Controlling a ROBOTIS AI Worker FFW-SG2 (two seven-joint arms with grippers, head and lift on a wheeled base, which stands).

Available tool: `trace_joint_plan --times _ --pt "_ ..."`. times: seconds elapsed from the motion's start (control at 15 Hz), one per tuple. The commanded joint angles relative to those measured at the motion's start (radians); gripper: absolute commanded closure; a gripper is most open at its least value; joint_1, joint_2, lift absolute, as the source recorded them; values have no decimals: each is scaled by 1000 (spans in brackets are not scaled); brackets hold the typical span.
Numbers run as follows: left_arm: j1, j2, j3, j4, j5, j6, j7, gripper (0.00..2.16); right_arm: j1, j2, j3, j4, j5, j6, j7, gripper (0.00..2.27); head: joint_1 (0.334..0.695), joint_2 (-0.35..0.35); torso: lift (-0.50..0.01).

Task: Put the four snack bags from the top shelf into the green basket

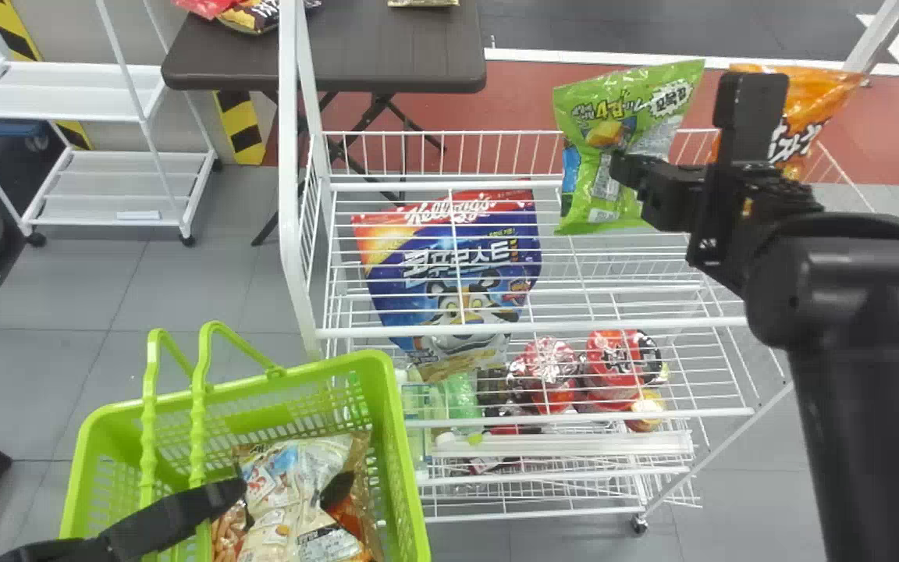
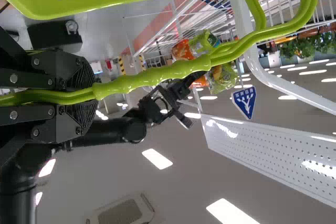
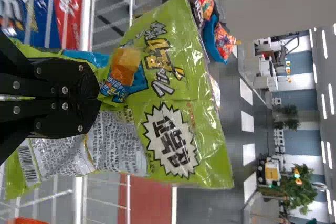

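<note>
Nearest you, at the lower left of the frame, is a bright green plastic basket (image 1: 403, 437) with openwork walls and two looped green handles (image 1: 198, 421). Your left gripper (image 1: 192, 507) is clamped around those handles. Inside the basket lie snack bags, among them a cream-coloured bag (image 1: 286, 488) with printed pictures.

Beyond it, in the middle of the frame, stands a white wire shelf rack (image 1: 527, 328). A large blue and red cereal pouch (image 1: 457, 265) shows behind its bars at centre, with red-wrapped packs (image 1: 613, 367) lower down.

Toward the upper right, your right gripper (image 1: 629, 170) is closed on a shiny lime-green snack bag (image 1: 605, 140), holding it upright above the top shelf. Just right of that gripper, partly hidden behind it, is an orange snack bag (image 1: 816, 101).

Farther off, a dark brown table (image 1: 395, 55) with bags on it spans the upper left and centre, beside a small white rack (image 1: 90, 105) at the upper left.
</note>
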Motion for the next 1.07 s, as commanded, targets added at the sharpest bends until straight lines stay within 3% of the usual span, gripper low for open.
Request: trace_joint_plan --times 0.0,0.2,0.4,0.73,1.0 --pt "-2 -1 -3 0 -1 0 -10 2145 141 1 3 -277 -87 171 -1 2253 695 -18 0" --pt "-10 -3 -9 0 -4 0 -10 2148 313 1 21 -536 -230 339 -6 2250 695 26 0" --pt "-16 -3 -19 -1 -6 0 -10 2148 403 1 103 -613 -314 401 -4 2253 695 126 0" --pt "-16 -3 -29 -1 -7 0 -10 2148 400 23 325 -556 -325 376 -17 2250 695 327 0" --pt "-19 -3 -29 -1 -7 0 -10 2148 374 49 422 -390 -377 306 -20 2253 695 350 0"
